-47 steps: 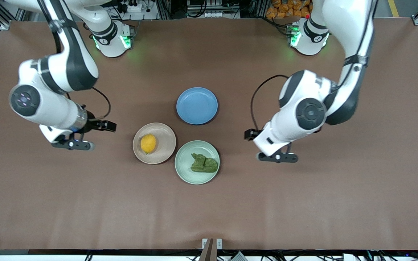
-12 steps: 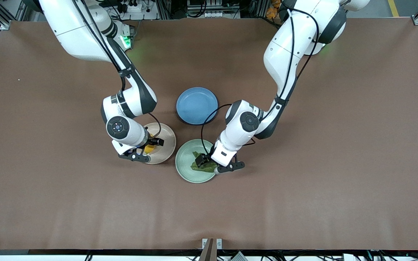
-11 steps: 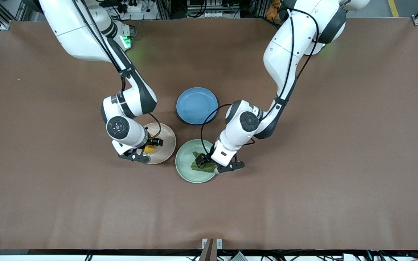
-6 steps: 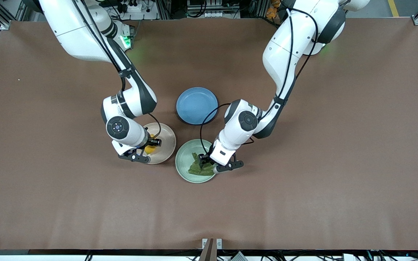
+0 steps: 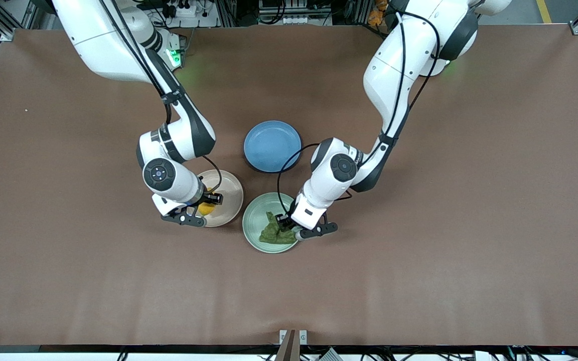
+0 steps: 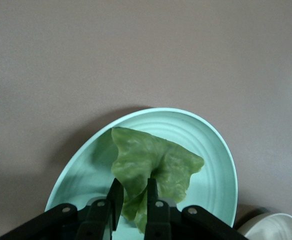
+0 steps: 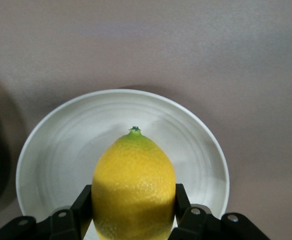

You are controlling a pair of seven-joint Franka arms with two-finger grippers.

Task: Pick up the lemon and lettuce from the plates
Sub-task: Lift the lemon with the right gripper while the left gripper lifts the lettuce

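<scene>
Right tool (image 7: 133, 212) now clamps the lemon (image 7: 134, 184) over the beige plate (image 7: 51, 150); left tool (image 6: 133, 200) is still closing on the lettuce (image 6: 151, 167), bunched on the mint plate (image 6: 216, 165). Only the right grasp is set, lift next.

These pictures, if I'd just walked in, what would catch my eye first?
Probably the bright yellow lemon, pinched in the right gripper over the beige plate. Beside it, nearer the front camera, the left gripper is closing on a wrinkly green lettuce leaf over the mint plate. A blue plate sits farther back.
</scene>
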